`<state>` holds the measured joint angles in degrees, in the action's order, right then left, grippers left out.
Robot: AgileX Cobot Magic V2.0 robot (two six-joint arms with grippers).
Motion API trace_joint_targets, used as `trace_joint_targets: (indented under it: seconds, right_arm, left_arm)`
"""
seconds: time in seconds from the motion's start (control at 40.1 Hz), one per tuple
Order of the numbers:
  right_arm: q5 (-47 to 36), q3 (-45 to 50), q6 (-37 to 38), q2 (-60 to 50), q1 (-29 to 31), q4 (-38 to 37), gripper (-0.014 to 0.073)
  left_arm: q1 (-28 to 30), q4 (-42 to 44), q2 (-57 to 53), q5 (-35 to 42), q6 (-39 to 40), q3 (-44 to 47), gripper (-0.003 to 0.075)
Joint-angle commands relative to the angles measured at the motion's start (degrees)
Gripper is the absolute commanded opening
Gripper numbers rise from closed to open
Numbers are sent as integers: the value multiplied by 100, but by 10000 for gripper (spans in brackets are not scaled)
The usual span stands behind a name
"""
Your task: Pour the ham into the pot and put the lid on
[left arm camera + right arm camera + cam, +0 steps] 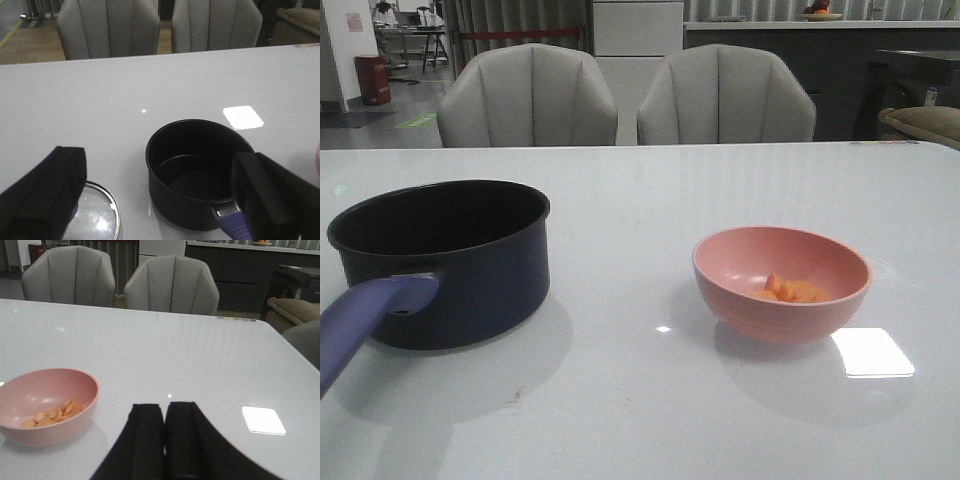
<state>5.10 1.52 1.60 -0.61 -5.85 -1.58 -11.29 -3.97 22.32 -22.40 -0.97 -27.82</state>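
Note:
The dark navy pot (pixel 445 262) stands empty at the table's left, its purple-blue handle (pixel 365 322) pointing toward me. A pink bowl (pixel 781 281) at the right holds the ham (pixel 792 290), small orange chunks. In the left wrist view my left gripper (pixel 159 192) hangs open above the near side of the pot (pixel 200 170), with the glass lid (pixel 97 217) flat on the table beside the pot. In the right wrist view my right gripper (pixel 164 412) is shut on nothing, apart from the bowl (pixel 47 405) and its ham (pixel 52 415). Neither gripper shows in the front view.
Two grey chairs (pixel 625 100) stand behind the table's far edge. A bright window reflection (pixel 872 352) lies on the glossy white tabletop (pixel 650 400) right of the bowl.

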Motion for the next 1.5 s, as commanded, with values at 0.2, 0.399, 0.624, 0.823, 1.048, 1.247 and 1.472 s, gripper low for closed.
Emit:
trace_joint_targets:
  seconds: [0.2, 0.399, 0.624, 0.823, 1.048, 1.247, 1.472]
  right_arm:
    - [-510, -28, 0, -109, 34, -94, 148]
    - [-838, -28, 0, -109, 34, -94, 148]
    - [-1108, -490, 27, -18, 34, 202, 148]
    - [494, -1558, 27, 1021, 34, 223, 148]
    - [494, -1716, 27, 1493, 34, 292, 148]
    - [494, -1931, 27, 2132, 34, 871, 204]
    - [519, -2660, 27, 3768, 13, 930, 450]
  left_arm:
    - [-211, -106, -1228, 1631, 4, 940, 625]
    - [-452, -72, -1282, 1698, 4, 1117, 625]
    - [-550, -63, -1282, 1679, 4, 1117, 625]
    - [-550, -63, -1211, 1679, 4, 1117, 625]
    - [-550, -63, -1190, 1679, 4, 1117, 625]
    - [-550, -63, -1190, 1670, 4, 1117, 625]
    - [-550, -63, -1190, 1615, 4, 1117, 625]
